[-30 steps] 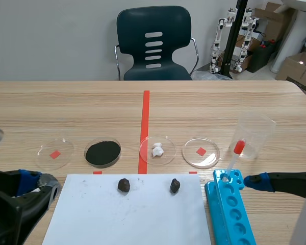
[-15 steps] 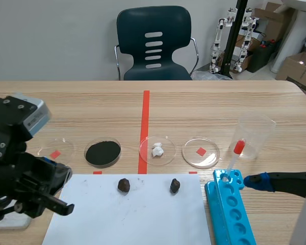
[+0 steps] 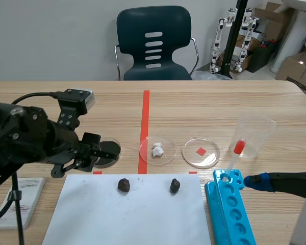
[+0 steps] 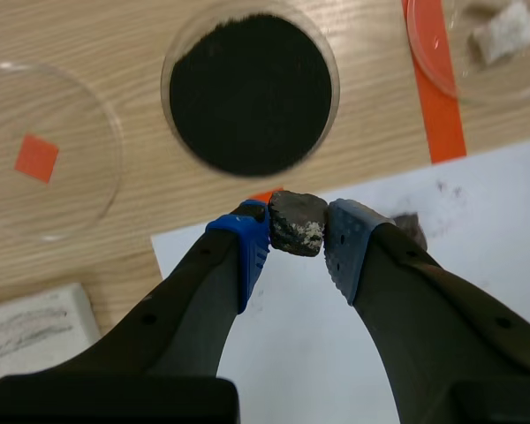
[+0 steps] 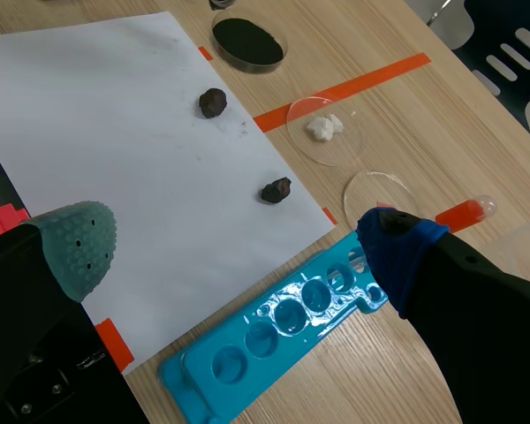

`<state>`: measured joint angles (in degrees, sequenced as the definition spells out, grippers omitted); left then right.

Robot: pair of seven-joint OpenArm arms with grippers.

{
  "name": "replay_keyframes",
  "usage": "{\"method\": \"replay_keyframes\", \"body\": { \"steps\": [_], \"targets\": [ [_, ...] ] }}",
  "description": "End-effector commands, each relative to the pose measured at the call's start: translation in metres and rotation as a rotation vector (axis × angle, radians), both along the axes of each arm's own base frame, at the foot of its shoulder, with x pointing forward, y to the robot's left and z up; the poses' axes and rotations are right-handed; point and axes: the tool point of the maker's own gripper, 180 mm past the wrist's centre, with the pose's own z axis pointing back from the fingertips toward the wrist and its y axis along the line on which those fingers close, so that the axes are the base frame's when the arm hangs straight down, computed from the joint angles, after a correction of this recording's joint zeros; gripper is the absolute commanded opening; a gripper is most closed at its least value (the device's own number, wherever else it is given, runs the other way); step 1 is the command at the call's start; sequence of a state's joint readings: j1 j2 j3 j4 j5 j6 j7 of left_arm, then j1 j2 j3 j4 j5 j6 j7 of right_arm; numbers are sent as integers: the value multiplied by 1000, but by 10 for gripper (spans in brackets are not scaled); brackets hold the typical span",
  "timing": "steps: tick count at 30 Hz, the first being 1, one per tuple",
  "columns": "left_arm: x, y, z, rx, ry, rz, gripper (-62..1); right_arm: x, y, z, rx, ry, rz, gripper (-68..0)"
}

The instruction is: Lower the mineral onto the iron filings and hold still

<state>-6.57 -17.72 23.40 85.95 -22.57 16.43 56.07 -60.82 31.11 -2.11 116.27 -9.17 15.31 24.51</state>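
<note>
My left gripper [image 4: 298,234] is shut on a small dark mineral [image 4: 298,223] with pale flecks. It hangs over the far edge of the white paper [image 4: 336,353], just short of the round dish of black iron filings [image 4: 250,91]. In the scene view the left gripper [image 3: 99,152] covers the left part of the filings dish [image 3: 111,150]. Two more dark minerals [image 3: 124,185] [image 3: 175,186] lie on the paper [image 3: 127,214]. My right gripper [image 5: 234,252] stands open low at the right [image 3: 255,180], holding nothing.
A dish with a red square [image 4: 44,159] lies left of the filings. A dish with a white lump [image 3: 157,149], another dish [image 3: 200,152], a plastic cup [image 3: 255,135], a red-bulbed pipette [image 3: 234,155] and a blue well tray [image 3: 229,212] sit to the right. A pale block [image 3: 20,201] lies at the near left.
The left arm has moved lower from the near left corner and swung forward and right, its gripper now over the edge of the filings dish. The right arm has kept still.
</note>
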Motion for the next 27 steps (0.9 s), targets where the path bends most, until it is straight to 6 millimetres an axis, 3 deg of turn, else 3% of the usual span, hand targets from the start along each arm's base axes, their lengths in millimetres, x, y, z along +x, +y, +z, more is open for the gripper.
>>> {"method": "replay_keyframes", "body": {
  "steps": [1,7,12,27],
  "targets": [
    [13,-7,10,-24,-25,11,-494,4,4,12,27,-35,2,-106],
    [45,-18,-1,-52,24,68,-494,4,4,12,27,-35,2,-106],
    [61,-25,-12,-58,76,94,-494,4,4,12,27,-35,2,-106],
    [73,-11,-34,-4,181,182,-494,5,4,12,28,-35,2,-106]
  ]
}}
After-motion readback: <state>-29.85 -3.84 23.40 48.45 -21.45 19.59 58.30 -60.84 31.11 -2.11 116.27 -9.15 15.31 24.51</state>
